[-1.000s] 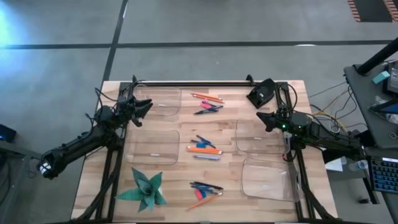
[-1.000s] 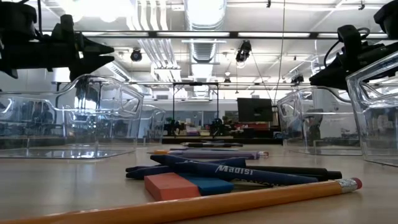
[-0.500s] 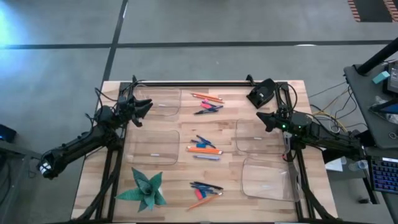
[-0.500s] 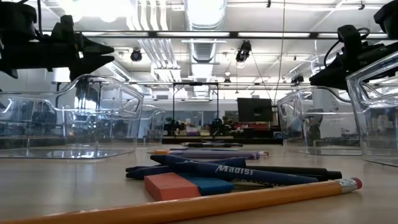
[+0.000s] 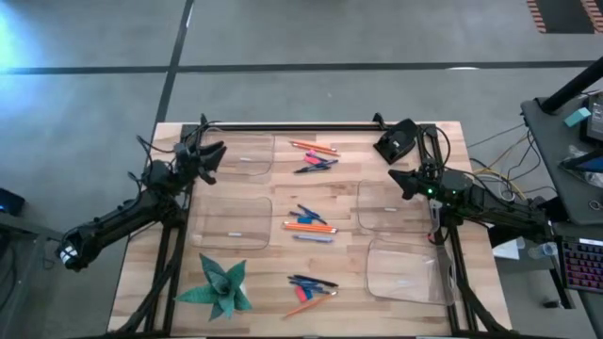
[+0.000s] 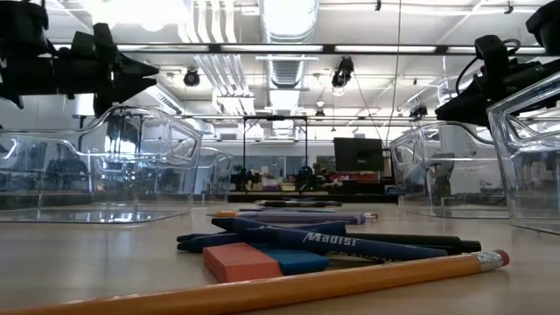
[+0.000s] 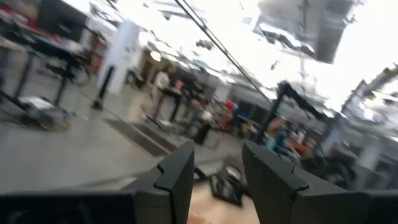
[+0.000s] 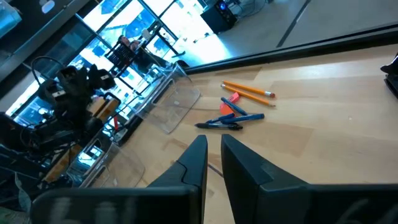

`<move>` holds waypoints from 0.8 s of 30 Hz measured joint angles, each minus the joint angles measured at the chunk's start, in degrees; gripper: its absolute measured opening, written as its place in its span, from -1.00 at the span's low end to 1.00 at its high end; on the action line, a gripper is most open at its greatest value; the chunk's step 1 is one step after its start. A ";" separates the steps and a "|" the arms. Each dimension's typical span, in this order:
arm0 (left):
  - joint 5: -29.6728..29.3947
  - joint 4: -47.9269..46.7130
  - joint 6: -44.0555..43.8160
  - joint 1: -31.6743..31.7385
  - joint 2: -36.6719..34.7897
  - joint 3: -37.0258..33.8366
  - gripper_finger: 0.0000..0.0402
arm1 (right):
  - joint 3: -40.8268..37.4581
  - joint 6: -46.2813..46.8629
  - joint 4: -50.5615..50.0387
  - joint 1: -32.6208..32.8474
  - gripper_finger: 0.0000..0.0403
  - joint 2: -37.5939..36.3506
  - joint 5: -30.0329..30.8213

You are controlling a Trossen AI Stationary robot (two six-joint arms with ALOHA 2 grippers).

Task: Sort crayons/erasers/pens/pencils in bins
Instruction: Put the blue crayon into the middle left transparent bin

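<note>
Three small heaps of pencils, pens, crayons and erasers lie down the middle of the table: a far one [image 5: 316, 156], a middle one [image 5: 309, 224] and a near one [image 5: 311, 287]. The low view shows an orange pencil [image 6: 262, 293], a red eraser [image 6: 249, 261] and dark pens [image 6: 341, 241] up close. Four clear bins rest flat on the table, two on the left [image 5: 247, 153] [image 5: 234, 222] and two on the right [image 5: 391, 207] [image 5: 405, 273]. My left gripper [image 5: 215, 151] hovers open over the far-left bin's edge. My right gripper [image 5: 396, 179] hovers shut at the far right, holding nothing.
A green spiky paper star [image 5: 219, 287] sits at the near left corner. A black block [image 5: 396, 141] stands at the far right, and a dark rail [image 5: 292, 124] runs along the far edge. Bare wood lies between the heaps and the bins.
My left gripper has swung a little toward the table's far edge and tipped upward, staying open and over the same spot. My right arm has kept still.
</note>
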 joint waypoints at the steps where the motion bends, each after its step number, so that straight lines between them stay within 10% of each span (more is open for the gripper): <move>1: -1.08 0.56 0.04 0.00 0.02 0.00 -0.39 | 0.00 0.00 0.00 0.02 -0.81 0.01 0.00; 24: -0.48 -1.21 6.92 0.00 7.94 11.60 -0.39 | 0.00 0.00 0.00 0.01 -0.81 0.01 0.00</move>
